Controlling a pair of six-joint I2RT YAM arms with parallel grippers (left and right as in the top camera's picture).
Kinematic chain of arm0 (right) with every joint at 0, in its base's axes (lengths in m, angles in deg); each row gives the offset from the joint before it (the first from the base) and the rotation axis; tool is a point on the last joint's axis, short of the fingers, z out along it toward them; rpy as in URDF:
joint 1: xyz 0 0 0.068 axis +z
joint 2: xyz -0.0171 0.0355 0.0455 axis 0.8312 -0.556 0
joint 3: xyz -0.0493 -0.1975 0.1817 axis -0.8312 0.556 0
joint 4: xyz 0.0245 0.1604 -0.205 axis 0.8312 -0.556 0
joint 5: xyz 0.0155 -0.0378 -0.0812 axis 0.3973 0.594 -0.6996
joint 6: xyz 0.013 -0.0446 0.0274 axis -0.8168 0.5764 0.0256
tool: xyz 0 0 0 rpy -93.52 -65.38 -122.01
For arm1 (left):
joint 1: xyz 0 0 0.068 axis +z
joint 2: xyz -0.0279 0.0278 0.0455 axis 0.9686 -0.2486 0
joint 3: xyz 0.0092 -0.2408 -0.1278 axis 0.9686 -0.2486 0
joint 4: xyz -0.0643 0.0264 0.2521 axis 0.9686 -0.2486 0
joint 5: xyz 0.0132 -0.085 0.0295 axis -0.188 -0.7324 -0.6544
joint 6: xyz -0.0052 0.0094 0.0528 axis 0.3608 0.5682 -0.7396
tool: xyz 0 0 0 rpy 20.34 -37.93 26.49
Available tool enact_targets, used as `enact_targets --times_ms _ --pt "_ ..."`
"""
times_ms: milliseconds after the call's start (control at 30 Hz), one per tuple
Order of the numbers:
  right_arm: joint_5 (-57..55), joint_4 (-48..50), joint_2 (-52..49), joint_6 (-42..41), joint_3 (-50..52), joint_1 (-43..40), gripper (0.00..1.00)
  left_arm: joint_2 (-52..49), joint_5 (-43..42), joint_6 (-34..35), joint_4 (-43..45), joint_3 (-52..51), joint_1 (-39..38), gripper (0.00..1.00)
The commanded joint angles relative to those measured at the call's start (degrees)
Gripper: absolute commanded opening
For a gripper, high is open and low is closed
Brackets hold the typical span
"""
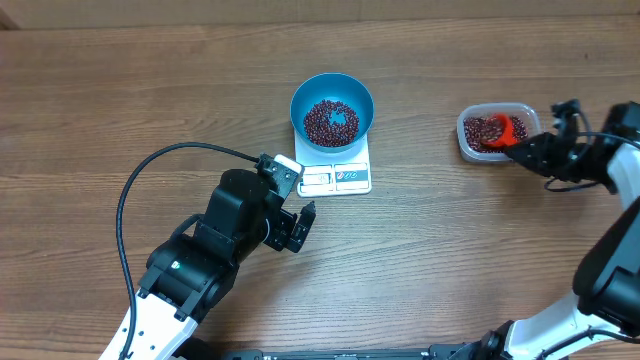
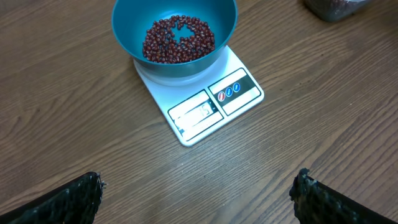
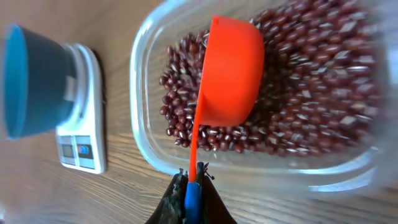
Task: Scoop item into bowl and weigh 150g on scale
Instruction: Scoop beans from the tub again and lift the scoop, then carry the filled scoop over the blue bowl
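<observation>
Glossy maroon beans (image 1: 331,121) are heaped in the smooth round blue bowl (image 1: 301,99) on the flat white scale (image 1: 350,179), more lie in the clear tub (image 1: 464,132) at 3 o'clock, where the red scoop (image 3: 233,68) is clamped at its handle by the right gripper (image 3: 191,188); left gripper (image 2: 199,200) is held wide, empty.

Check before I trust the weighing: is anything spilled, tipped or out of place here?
Nothing stands out. The blue bowl sits upright on the scale, the beans lie only inside it and in the clear tub, none loose on the table, and the right tool holds the red scoop over the tub's beans.
</observation>
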Motion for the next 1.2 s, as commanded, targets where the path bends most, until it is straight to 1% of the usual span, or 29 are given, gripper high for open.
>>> enact_targets --times_ms 0,300,500,733,933,1167 --pt "7.87 -0.09 -0.15 0.33 0.35 -2.45 0.04 -0.09 -0.66 0.94 0.04 -0.35 -0.33 1.0" --pt "16.37 -2.64 -0.15 2.05 0.35 -5.18 0.04 -0.09 -0.66 0.94 0.04 -0.35 -0.33 0.99" --pt "20.59 -2.95 -0.15 2.01 0.35 -5.18 0.04 -0.09 -0.68 0.96 0.04 -0.35 -0.33 1.0" --pt "28.17 -3.82 -0.15 2.01 0.35 -5.18 0.04 -0.09 -0.68 0.94 0.04 -0.35 -0.33 1.0" --pt "35.06 -5.99 -0.15 1.6 0.35 -4.42 0.04 -0.09 -0.66 0.94 0.04 -0.35 -0.33 1.0" --pt "35.58 -7.56 -0.15 1.33 0.35 -0.44 0.04 -0.09 -0.68 0.94 0.04 -0.35 -0.33 1.0"
